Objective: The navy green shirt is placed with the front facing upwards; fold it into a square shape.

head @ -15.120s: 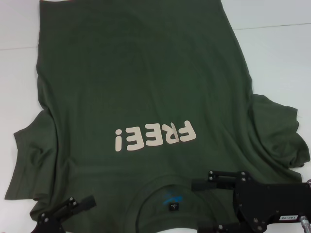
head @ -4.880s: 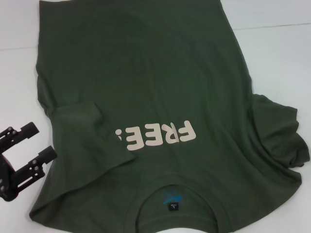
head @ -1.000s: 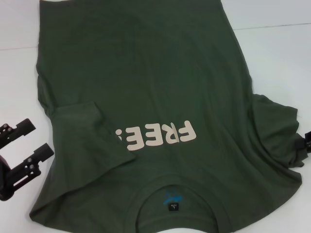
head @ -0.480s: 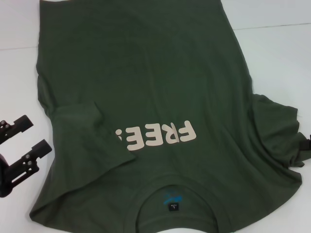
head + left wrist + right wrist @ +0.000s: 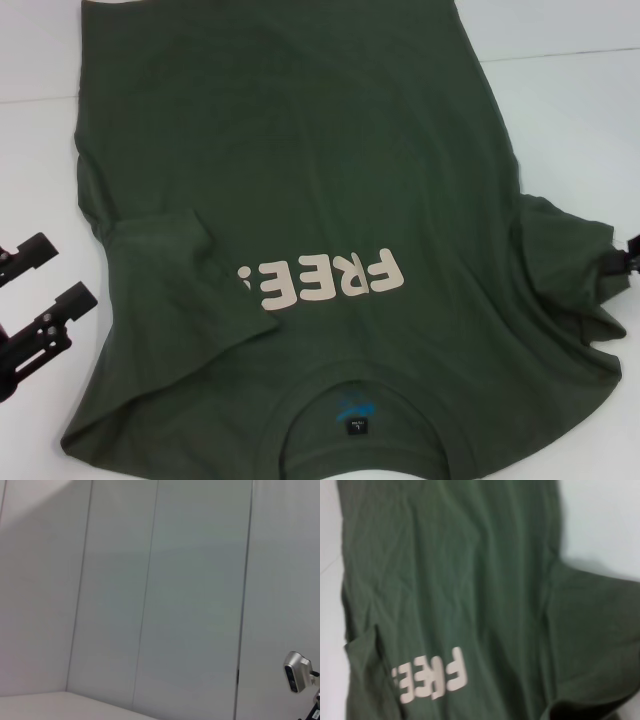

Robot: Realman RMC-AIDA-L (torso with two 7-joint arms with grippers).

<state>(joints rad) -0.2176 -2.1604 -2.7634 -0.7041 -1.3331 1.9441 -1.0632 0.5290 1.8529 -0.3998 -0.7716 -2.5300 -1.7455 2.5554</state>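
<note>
Navy-green shirt [image 5: 320,170] lying front-up, cream "FREE!" print, left sleeve folded inward, right sleeve rumpled

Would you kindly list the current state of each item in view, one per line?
navy green shirt: flat, front up, "FREE!" print showing.
left sleeve: folded in over the chest, covering the end of the print.
right sleeve: spread out, rumpled.
left claw: open, off the shirt beside its edge.
right claw: at the right sleeve's edge, barely in view.

You cannot read the right gripper [image 5: 630,263]: only a dark tip enters at the head view's edge. The folded left sleeve [image 5: 165,255] covers the lettering's last character. The navy green shirt [image 5: 300,180] appears cut off at hem and collar.
</note>
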